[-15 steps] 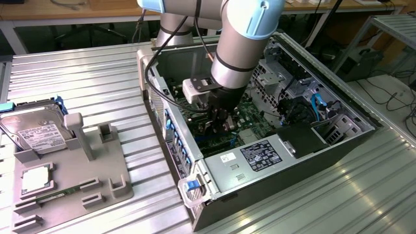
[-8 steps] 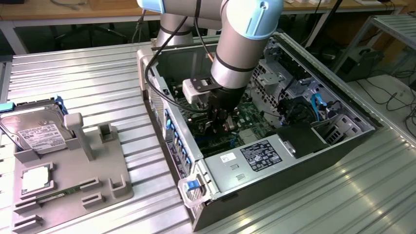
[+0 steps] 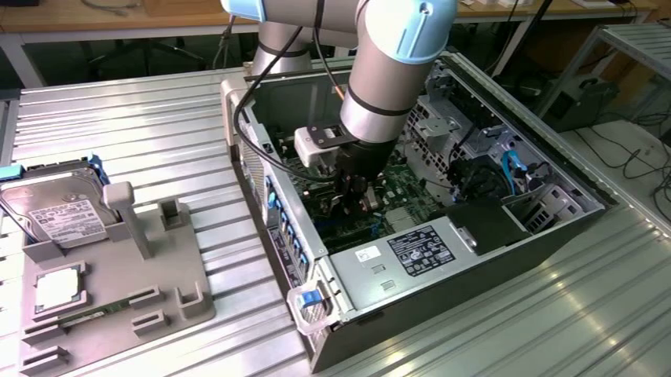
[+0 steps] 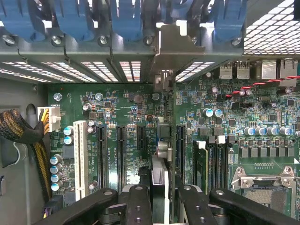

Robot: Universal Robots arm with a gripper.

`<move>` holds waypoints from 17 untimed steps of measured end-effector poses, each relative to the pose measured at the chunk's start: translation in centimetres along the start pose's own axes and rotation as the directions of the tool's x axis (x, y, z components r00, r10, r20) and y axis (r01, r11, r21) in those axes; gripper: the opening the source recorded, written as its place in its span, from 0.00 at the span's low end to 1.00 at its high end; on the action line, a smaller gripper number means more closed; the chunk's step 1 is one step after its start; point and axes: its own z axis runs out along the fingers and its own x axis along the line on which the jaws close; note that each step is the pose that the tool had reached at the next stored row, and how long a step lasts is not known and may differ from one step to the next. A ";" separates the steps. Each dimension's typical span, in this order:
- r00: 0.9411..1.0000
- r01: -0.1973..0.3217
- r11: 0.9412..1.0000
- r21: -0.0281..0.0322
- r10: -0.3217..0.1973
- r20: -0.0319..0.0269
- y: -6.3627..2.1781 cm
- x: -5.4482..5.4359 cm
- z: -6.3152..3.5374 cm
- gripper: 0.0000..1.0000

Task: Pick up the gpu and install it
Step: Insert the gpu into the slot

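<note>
Green gpu [image 4: 161, 154] edge-on between fingers [image 4: 138, 206], above motherboard [image 4: 126, 122] slots.

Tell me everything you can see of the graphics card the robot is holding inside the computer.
The graphics card stands on edge between the gripper fingers, seen from above as a thin strip. Its silver metal end bracket reaches up to the row of slot covers at the back of the computer case. Grey metal fins show near the fingers. It is over the green main board, in line with the long black slots. Whether it is fully seated cannot be told.
</note>
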 end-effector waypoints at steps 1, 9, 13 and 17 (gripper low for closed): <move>1.000 0.000 1.000 0.000 0.000 0.000 0.00 0.0 0.00 0.27; 1.000 0.000 1.000 0.000 0.000 0.000 -0.15 0.0 0.02 0.27; 1.000 0.000 1.000 0.000 0.000 0.000 -0.17 0.0 0.53 0.27; 1.000 0.000 1.000 0.000 0.000 0.000 -0.16 0.0 0.54 0.27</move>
